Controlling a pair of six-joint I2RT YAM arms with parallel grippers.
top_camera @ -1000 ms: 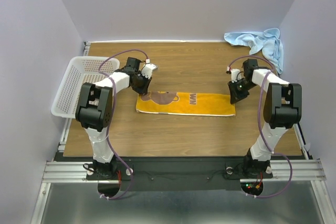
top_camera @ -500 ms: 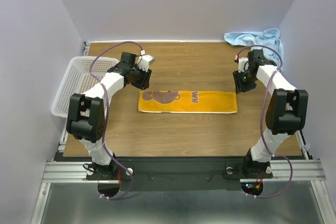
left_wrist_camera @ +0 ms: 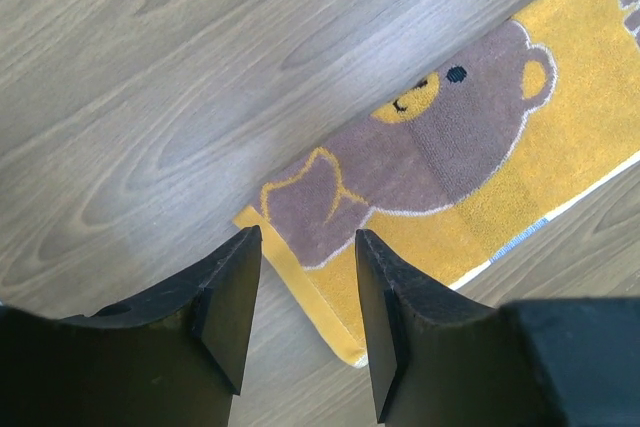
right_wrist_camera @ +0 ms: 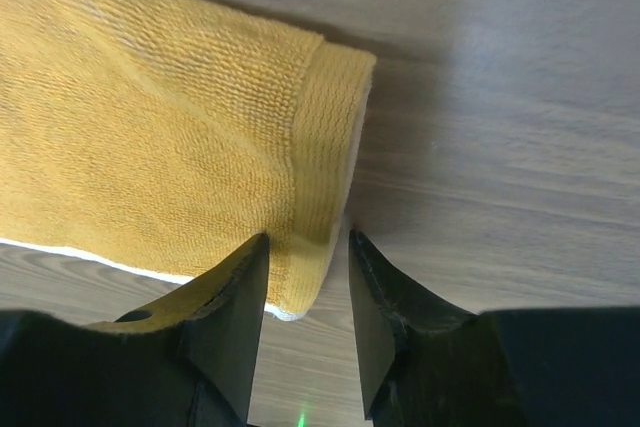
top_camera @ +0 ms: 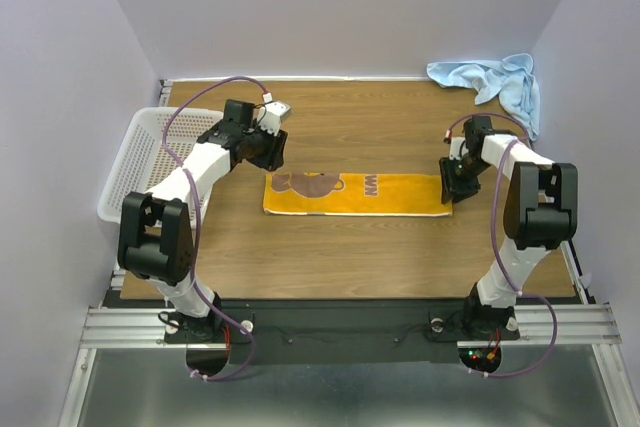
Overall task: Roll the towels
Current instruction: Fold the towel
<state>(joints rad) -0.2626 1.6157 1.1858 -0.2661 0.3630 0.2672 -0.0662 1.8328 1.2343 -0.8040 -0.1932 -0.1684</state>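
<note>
Two towels are in view. The yellow towel (top_camera: pixel 380 195) lies flat near the middle of the table (top_camera: pixel 350 127) as a long narrow strip, its long axis running left to right, roughly parallel to the table's near edge. A brown bear print sits at its left end and brown lettering, turned sideways, lies past the middle toward the right. A thin white edge shows along its near side. The blue towel (top_camera: pixel 490 77) is a crumpled heap in the far right corner – no long axis can be read from it.

One white perforated basket (top_camera: pixel 125 162) rests tilted at the table's left edge, well apart from both towels.

There are two arms, one at each short end of the yellow strip. The left end effector (top_camera: pixel 270 152) hangs over the strip's left end with its jaws parted and nothing between them; in the left wrist view the towel's corner (left_wrist_camera: pixel 330 297) shows in the gap. The right end effector (top_camera: pixel 447 187) is at the right end, jaws likewise apart – the right wrist view shows the hem's corner (right_wrist_camera: pixel 325 147) between the two fingers, ungripped.
</note>
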